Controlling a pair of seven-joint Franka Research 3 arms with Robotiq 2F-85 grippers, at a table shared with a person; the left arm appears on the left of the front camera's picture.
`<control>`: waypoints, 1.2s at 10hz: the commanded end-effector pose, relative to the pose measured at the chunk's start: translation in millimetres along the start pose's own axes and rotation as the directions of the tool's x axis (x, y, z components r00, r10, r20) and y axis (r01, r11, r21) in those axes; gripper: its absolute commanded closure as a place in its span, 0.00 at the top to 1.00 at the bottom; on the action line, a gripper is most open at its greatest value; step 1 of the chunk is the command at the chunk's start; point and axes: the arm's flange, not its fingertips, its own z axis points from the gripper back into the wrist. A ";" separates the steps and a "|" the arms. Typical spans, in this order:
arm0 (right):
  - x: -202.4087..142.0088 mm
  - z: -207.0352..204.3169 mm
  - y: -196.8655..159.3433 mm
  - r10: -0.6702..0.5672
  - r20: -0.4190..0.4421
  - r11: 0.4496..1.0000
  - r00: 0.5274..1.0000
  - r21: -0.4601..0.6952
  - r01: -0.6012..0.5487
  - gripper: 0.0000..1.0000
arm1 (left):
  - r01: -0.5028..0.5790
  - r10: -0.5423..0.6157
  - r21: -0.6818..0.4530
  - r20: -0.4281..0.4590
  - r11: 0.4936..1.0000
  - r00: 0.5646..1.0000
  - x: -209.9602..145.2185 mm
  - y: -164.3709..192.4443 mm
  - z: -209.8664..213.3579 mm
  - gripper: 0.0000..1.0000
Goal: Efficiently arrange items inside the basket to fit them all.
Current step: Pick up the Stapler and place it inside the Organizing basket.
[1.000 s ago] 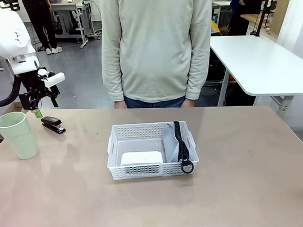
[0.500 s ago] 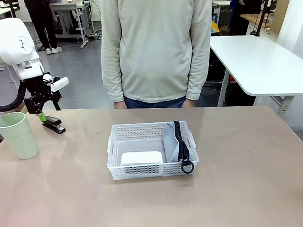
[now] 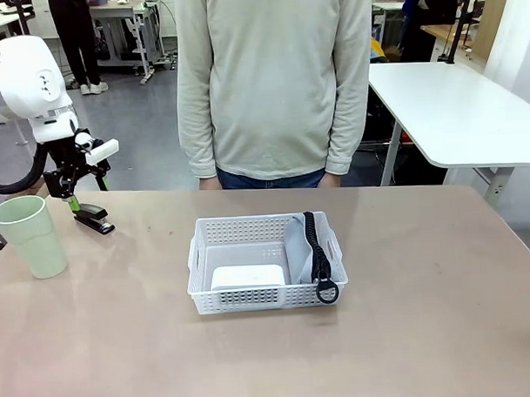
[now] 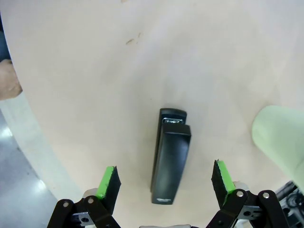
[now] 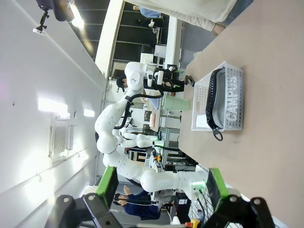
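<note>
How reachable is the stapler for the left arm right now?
Probably yes. The left gripper hangs open above the stapler, which lies bare on the table, lined up between the fingers in the wrist view. The cup stands close beside but apart, so it should not interfere.

Left pincer (image 4: pixel 165 175): jaws wide, stapler (image 4: pixel 172 152) lying lengthwise between the 2 jaws, bare tabletop (image 4: pixel 95 71) free on both its flanks. Obstacle: pale green cup (image 4: pixel 280 137) near, outside 1 jaw. Outside the other jaw, the tabletop's edge runs close, open floor (image 4: pixel 19 190) beyond. Ahead of the stapler, bare tabletop.
</note>
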 end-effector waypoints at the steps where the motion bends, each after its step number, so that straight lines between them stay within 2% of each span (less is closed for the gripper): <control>1: -0.2 -1.2 5.7 -0.012 0.012 1.000 1.000 0.020 0.011 1.00 | 0.079 -0.079 0.017 -0.003 0.997 0.997 -19.7 13.3 -7.4 1.00; 4: -0.2 -1.2 5.7 -0.012 0.012 1.000 1.000 0.020 0.011 1.00 | 0.111 -0.110 -0.025 0.034 0.993 0.993 -37.3 16.7 -15.0 1.00; 8: -0.2 -1.2 5.7 -0.012 0.012 1.000 1.000 0.020 0.011 1.00 | 0.083 -0.079 -0.098 0.052 0.992 0.996 -36.3 21.3 -37.3 1.00; 12: -0.2 -1.2 5.7 -0.012 0.012 1.000 1.000 0.020 0.011 1.00 | 0.067 -0.064 -0.100 0.037 0.993 0.997 -35.9 21.3 -40.0 1.00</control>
